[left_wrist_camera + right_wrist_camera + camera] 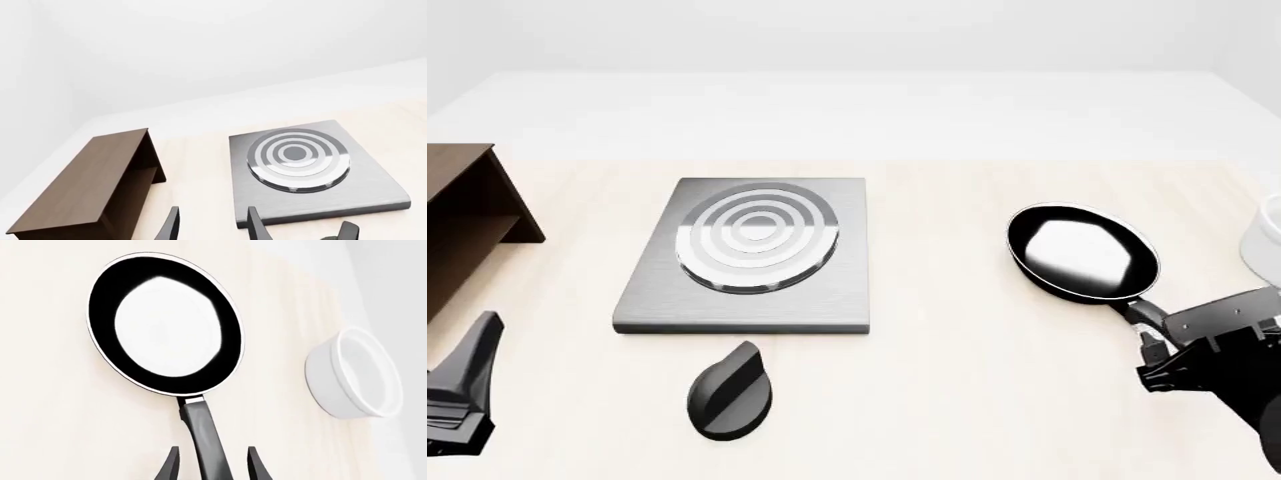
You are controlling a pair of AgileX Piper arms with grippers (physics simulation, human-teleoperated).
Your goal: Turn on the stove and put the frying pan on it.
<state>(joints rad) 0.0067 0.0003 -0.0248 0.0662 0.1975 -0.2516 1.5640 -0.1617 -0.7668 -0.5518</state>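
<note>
The stove (pixel 654 300) is a flat grey plate with concentric burner rings, left of the table's middle; it also shows in the left wrist view (pixel 373 190). Its black ridged knob (pixel 731 392) lies on the table just in front of it. The frying pan (pixel 1084 252), black with a glossy inside, lies on the table to the stove's right, handle pointing toward me. My right gripper (pixel 212 467) is open, its fingers on either side of the pan handle (pixel 200 425) with small gaps. My left gripper (pixel 213 227) is open and empty, near the stove's front left corner.
A brown wooden shelf (pixel 461 215) stands at the left edge and also shows in the left wrist view (pixel 87 185). A white bowl (pixel 357 372) stands right of the pan, at the table's right edge (pixel 1268 240).
</note>
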